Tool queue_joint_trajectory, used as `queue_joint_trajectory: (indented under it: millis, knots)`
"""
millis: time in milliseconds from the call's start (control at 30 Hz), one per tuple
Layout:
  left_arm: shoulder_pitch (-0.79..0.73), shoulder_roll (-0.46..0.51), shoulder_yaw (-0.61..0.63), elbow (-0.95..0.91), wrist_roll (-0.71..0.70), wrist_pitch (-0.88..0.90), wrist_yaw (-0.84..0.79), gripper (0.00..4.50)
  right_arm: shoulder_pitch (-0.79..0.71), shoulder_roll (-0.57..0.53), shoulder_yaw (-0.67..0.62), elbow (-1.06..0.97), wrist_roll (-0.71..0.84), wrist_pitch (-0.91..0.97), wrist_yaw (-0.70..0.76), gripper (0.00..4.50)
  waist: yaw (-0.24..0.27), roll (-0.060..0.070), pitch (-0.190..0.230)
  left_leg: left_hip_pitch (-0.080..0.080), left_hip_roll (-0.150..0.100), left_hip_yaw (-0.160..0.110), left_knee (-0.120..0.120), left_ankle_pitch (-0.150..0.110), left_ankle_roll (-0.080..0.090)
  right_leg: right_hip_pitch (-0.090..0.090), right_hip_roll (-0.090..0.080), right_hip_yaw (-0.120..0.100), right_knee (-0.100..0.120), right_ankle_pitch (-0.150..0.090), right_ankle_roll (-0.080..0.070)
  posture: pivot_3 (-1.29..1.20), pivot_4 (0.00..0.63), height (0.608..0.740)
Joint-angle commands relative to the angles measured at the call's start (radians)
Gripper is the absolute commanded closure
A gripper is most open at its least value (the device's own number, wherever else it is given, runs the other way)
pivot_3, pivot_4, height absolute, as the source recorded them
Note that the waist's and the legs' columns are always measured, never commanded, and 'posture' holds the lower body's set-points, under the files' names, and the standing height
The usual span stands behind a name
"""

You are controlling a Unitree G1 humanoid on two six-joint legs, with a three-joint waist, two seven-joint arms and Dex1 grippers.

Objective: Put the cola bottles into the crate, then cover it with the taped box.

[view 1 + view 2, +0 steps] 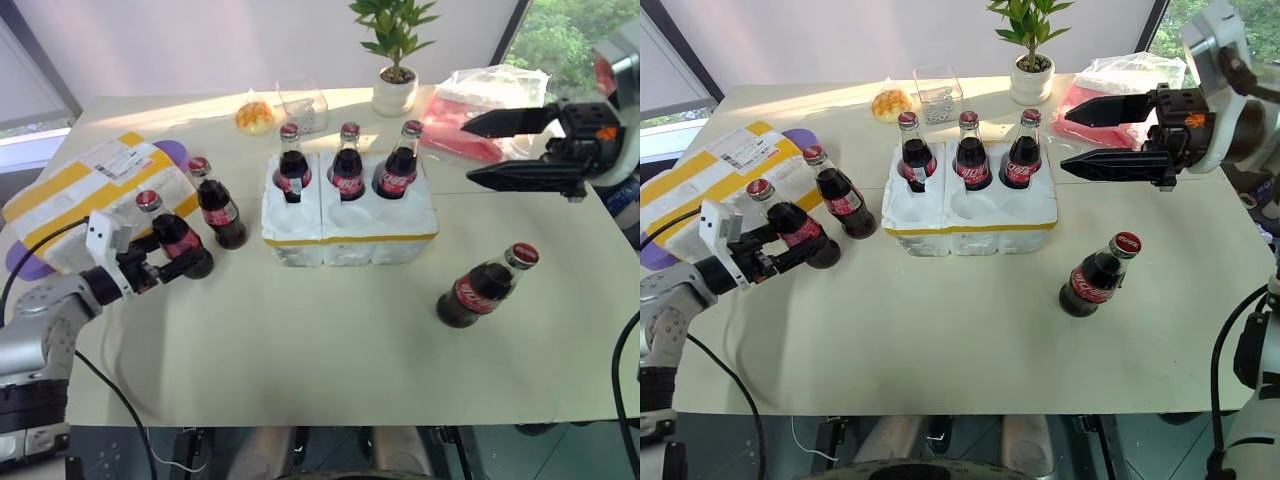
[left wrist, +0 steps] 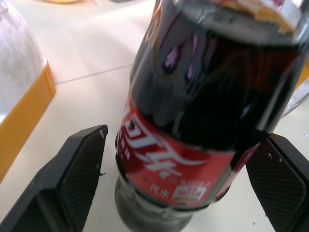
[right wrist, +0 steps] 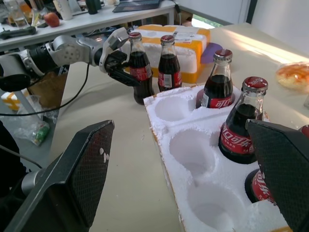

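Pale table (image 1: 330, 340), sunlit far edge, window (image 1: 570, 40) with greenery, cluttered desk (image 3: 72, 21) behind

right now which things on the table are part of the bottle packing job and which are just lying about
Job:
- cola bottles: three in holes, three on the table
- crate
- taped box

Lying about:
- potted plant
- clear container
- bread
- pink bag

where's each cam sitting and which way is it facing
Head eyes: look down over the table; both arms show.
Left wrist: looks along the left tool, fingers either side of a cola bottle.
Right wrist: looks past the right tool at the crate.
Shared: right wrist and head views both show crate and left tool.
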Motion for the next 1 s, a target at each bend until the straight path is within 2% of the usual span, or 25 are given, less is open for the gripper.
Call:
queue_joint_trajectory:
  millis: [33, 133, 333, 467, 600, 733, 867, 1000]
  knots:
    - [-0.008, 0.008, 0.019, -0.036, -0.016, -0.005, -0.004, 1.63, 0.004, -0.003, -0.048, -0.037, 0.036, 0.005, -0.018, 0.00, 0.001, 0.000, 0.000, 0.000, 0.000, 0.000, 0.000, 0.000, 0.000, 0.000, 0.000, 0.000, 0.000, 0.000, 0.000, 0.00, 0.150, 0.740]
    - [0.003, 0.030, 0.033, -0.057, -0.025, 0.010, -0.015, 1.64, 0.022, -0.005, -0.051, -0.044, 0.039, -0.001, -0.027, 0.00, 0.001, -0.001, 0.000, 0.000, 0.000, 0.000, 0.000, 0.000, 0.000, 0.000, 0.000, 0.000, 0.000, 0.000, 0.000, 0.00, 0.150, 0.740]
    - [0.053, 0.145, 0.106, -0.201, -0.158, 0.142, -0.118, 1.64, 0.075, -0.004, -0.064, -0.051, 0.039, -0.022, -0.044, 0.00, -0.002, -0.004, 0.001, -0.001, 0.000, 0.000, 0.000, -0.001, 0.000, -0.001, 0.000, 0.000, 0.000, 0.000, 0.000, 0.00, 0.150, 0.740]
    - [0.003, 0.223, 0.120, -0.282, -0.279, 0.257, -0.183, 1.64, 0.096, -0.002, -0.065, -0.041, 0.033, -0.037, -0.054, 0.00, 0.003, -0.005, 0.002, -0.001, 0.001, 0.000, 0.000, 0.000, 0.000, -0.001, 0.000, 0.000, 0.000, 0.000, 0.000, 0.00, 0.150, 0.740]
    - [-0.129, 0.255, 0.055, -0.305, -0.338, 0.319, -0.211, 1.64, 0.109, 0.008, -0.059, -0.038, 0.030, -0.052, -0.065, 0.00, 0.004, -0.005, 0.002, -0.001, 0.001, 0.000, 0.002, 0.000, 0.000, 0.000, 0.001, 0.000, -0.001, 0.000, 0.000, 0.00, 0.150, 0.740]
    - [-0.306, 0.225, -0.077, -0.326, -0.356, 0.358, -0.250, 1.64, 0.128, 0.015, -0.067, -0.050, 0.038, -0.053, -0.079, 0.00, 0.001, -0.006, 0.002, -0.001, 0.000, 0.000, 0.002, 0.000, 0.000, 0.000, 0.001, 0.000, 0.000, 0.001, 0.001, 0.00, 0.150, 0.740]
    - [-0.454, 0.154, -0.182, -0.292, -0.343, 0.372, -0.252, 1.64, 0.144, 0.016, -0.082, -0.065, 0.050, -0.046, -0.098, 0.00, 0.000, -0.006, 0.002, -0.001, 0.000, 0.000, 0.002, 0.001, -0.001, 0.000, 0.001, 0.000, 0.000, 0.001, 0.001, 0.00, 0.150, 0.740]
    - [-0.568, 0.047, -0.303, -0.220, -0.222, 0.312, -0.205, 1.64, 0.170, 0.016, -0.105, -0.093, 0.074, -0.032, -0.125, 0.00, 0.000, -0.006, 0.002, -0.001, 0.000, 0.000, 0.002, 0.001, -0.002, 0.000, 0.001, 0.000, 0.000, 0.001, 0.001, 0.00, 0.150, 0.740]
